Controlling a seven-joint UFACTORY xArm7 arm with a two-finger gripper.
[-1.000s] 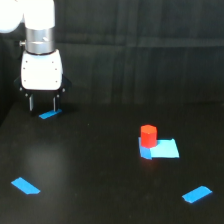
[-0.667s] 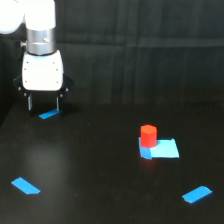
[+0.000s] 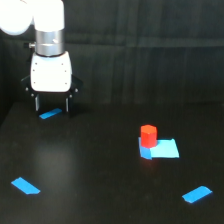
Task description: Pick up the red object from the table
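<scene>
The arm hangs vertical, its end effector (image 3: 51, 106) with fingers apart above the bench (image 3: 100, 190), well apart from the red object (image 3: 148, 135).

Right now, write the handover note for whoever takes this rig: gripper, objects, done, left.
Gripper: open, empty, pointing down at the far left of the exterior view, above a blue tape strip.
Red object: standing upright on the table, at the left edge of the light-blue square patch, well to the exterior view's right of the gripper and nearer the camera.
Done: nothing grasped; the red object is untouched.
Left: bring the gripper across over the red object, lower, close on it, lift.
Two more blue strips lie near the front, one left, one right; neither lies between the gripper and the red object.
</scene>
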